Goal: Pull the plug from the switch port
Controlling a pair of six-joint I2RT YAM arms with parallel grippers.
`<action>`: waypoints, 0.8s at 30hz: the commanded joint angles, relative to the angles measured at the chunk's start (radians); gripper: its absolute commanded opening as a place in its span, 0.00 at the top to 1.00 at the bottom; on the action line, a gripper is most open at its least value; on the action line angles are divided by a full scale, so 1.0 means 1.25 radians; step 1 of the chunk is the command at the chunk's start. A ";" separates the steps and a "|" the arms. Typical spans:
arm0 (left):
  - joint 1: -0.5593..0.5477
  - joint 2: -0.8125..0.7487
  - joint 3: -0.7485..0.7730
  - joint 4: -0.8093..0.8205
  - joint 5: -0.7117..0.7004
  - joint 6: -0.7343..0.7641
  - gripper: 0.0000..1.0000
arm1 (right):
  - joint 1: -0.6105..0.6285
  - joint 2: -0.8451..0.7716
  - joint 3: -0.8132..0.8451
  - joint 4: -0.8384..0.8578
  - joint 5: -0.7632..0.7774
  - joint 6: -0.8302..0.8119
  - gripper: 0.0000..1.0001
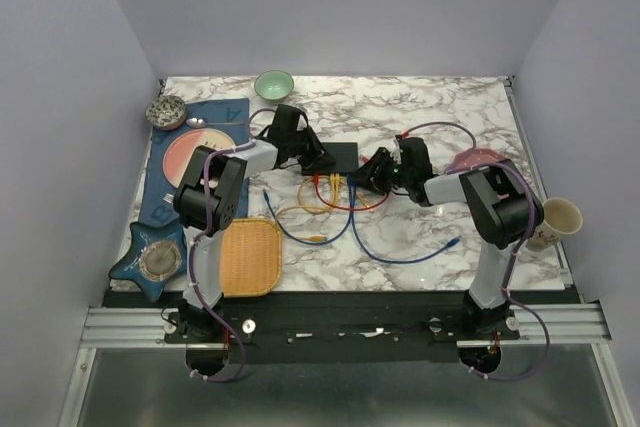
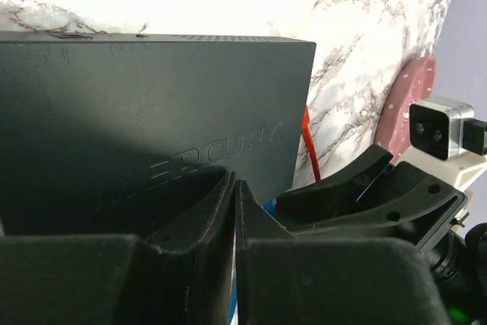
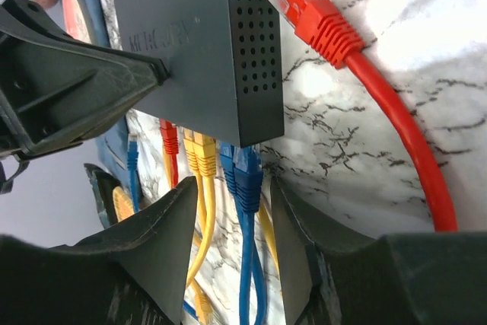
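Entry: two blue plugs (image 3: 243,176), seated in the black switch (image 3: 198,36) port row, cables running 12-to-6. My right gripper (image 3: 234,197), jaws half-open, straddled them from 6 o'clock, seemingly untouching. My left gripper (image 2: 234,188), closed, tip on the switch top.

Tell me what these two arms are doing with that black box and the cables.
The left gripper, shut, rests its tips on top of the black switch box, seemingly bracing it. The right gripper is open, straddling the blue plugs plugged into the box, not yet gripping. A red plug and yellow plugs sit alongside; a loose red plug lies beside the box.
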 commanded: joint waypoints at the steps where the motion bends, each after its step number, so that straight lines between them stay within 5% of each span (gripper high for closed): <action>1: -0.002 0.013 0.018 -0.017 -0.001 0.010 0.85 | -0.008 0.034 -0.013 0.086 -0.042 0.036 0.48; 24: -0.005 0.024 -0.004 -0.014 -0.006 0.008 0.85 | -0.029 0.064 -0.024 0.066 0.006 0.104 0.59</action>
